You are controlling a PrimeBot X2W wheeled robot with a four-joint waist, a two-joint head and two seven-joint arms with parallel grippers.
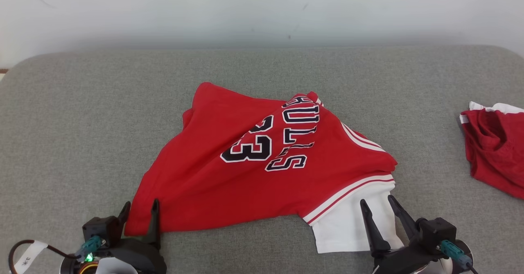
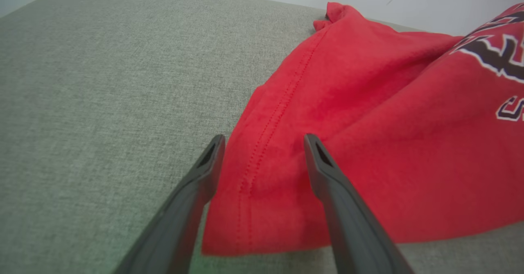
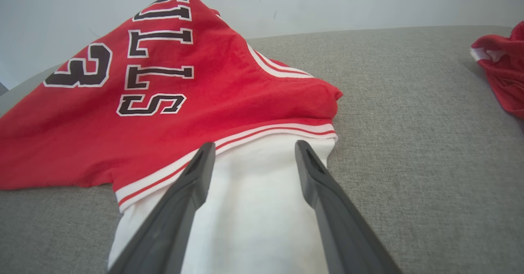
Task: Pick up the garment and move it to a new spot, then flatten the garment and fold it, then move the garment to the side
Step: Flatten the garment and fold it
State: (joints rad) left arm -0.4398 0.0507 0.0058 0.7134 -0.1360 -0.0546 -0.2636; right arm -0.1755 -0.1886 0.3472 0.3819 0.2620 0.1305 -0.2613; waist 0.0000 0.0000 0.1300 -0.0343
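From the head view, the red jersey [image 1: 245,175] lies rumpled in the middle of the grey woven cushion [image 1: 82,122], humped at its centre, with its lower corners reaching toward 7 and 5 o'clock. The left gripper [image 1: 141,203] sits at 7 o'clock, fingers spread, either side of the jersey's red hem corner. The right gripper [image 1: 376,200] sits at 5 o'clock, also spread, over the white sleeve [image 1: 348,229] that pokes out under red-and-white striped trim. Black, white-edged print reads "33" and "ULLS", turned sideways. A second red garment [image 1: 495,151] with white edging is bunched at 3 o'clock, well apart. In the left wrist view, the left gripper [image 2: 265,138] straddles the stitched hem of the jersey [image 2: 368,143], one finger over bare cushion, the other over soft, matte cloth; nothing is pinched. In the right wrist view, the right gripper [image 3: 254,144] stands wide over the smooth white sleeve [image 3: 254,208], holding nothing, and "ULLS" and a "3" show at 11 o'clock.
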